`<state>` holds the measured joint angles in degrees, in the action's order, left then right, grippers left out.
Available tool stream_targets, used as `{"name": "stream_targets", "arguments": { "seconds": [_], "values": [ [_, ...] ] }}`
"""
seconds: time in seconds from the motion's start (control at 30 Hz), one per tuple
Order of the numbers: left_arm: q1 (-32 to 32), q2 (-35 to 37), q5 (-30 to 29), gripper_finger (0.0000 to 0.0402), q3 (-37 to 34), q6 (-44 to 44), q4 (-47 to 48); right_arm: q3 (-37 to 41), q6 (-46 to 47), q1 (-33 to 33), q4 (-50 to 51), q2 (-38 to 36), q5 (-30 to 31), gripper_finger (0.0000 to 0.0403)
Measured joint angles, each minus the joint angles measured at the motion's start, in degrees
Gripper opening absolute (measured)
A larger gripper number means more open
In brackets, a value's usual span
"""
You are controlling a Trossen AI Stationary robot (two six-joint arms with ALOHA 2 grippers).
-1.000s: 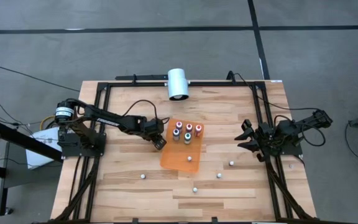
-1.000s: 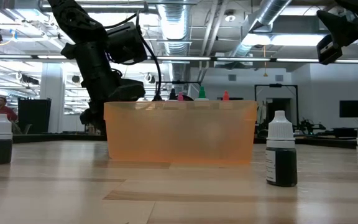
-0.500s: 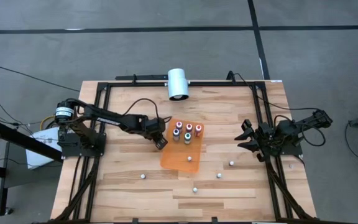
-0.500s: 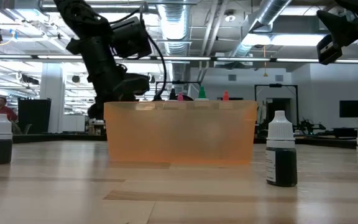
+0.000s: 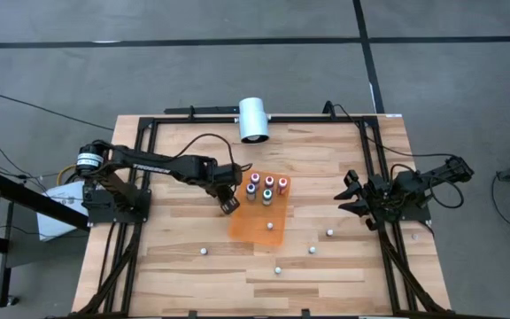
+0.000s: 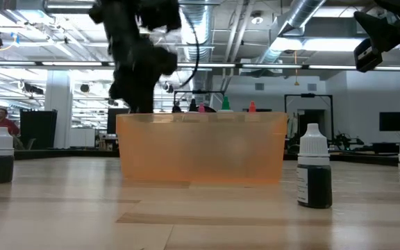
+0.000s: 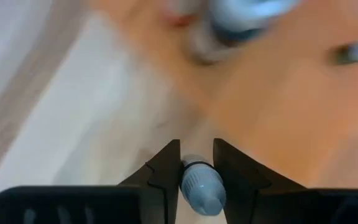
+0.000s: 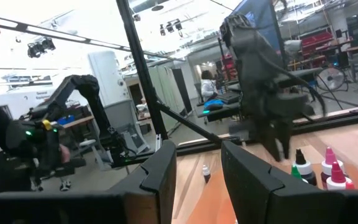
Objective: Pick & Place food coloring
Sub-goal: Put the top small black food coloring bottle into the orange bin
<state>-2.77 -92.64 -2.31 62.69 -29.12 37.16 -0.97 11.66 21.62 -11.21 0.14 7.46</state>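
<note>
1 food coloring bottle [image 7: 201,185] clamped between left fingers [image 7: 165,177], over orange tray [image 5: 253,226]

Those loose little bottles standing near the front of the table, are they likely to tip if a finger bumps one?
Probably yes. The nearest loose bottle looks tall and narrow on a small base, so a bump high up would likely topple it. Once down, its round body could roll on the smooth table. It seems light: the left gripper carries one pinched just below the cap.

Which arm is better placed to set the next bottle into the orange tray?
Left. The left gripper is at the orange tray's edge, shut on a bottle. The right gripper waits open at the table's right side, away from the tray.
</note>
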Motion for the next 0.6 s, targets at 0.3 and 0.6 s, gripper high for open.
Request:
{"name": "stream_targets", "arguments": {
  "seconds": [0.3, 0.6],
  "values": [
    [8.78, 0.09, -1.99, 0.0083, 7.09, 1.79, -3.41, 0.00, -0.04, -0.01, 0.48, 0.00, 0.02, 0.0116],
    [10.37, -3.91, -3.78, 0.0083, 7.18, 3.52, -10.70, 0.00, -0.04, -0.01, 0.46, 0.00, 0.05, 0.0116]
  ]
}}
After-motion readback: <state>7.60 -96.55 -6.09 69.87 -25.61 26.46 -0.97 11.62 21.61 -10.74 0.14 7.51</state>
